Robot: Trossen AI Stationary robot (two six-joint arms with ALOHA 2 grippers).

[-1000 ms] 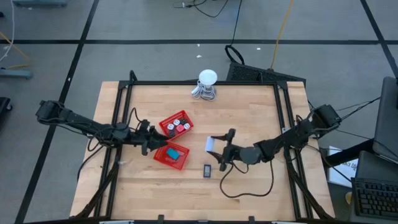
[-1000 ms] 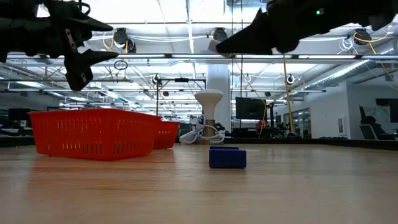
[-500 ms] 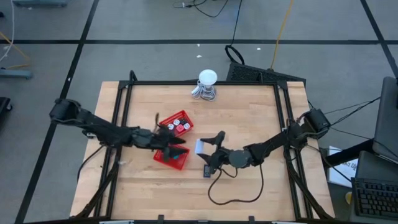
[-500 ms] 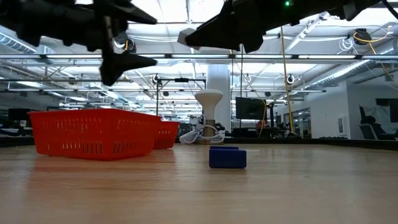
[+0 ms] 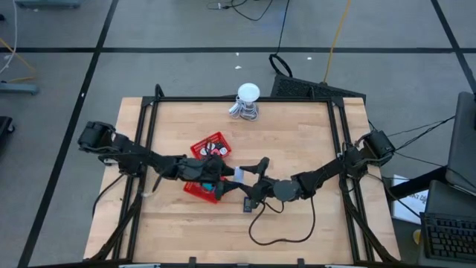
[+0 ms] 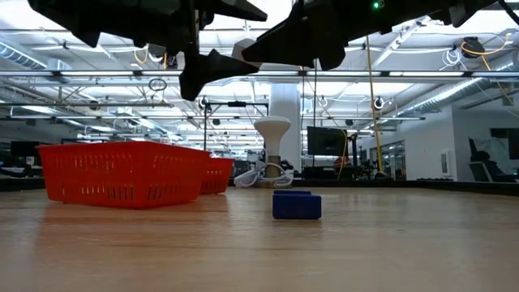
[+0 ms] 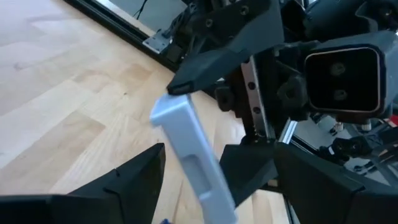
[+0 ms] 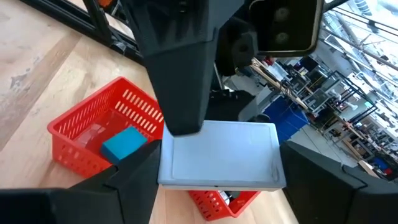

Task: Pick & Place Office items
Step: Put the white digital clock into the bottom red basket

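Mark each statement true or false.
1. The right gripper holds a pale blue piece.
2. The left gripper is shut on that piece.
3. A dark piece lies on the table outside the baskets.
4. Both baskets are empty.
1. True: the right gripper holds the pale blue piece.
2. False: the left gripper is at the piece with its fingers open.
3. True: the dark piece lies on the bare table.
4. False: one basket holds a blue block.
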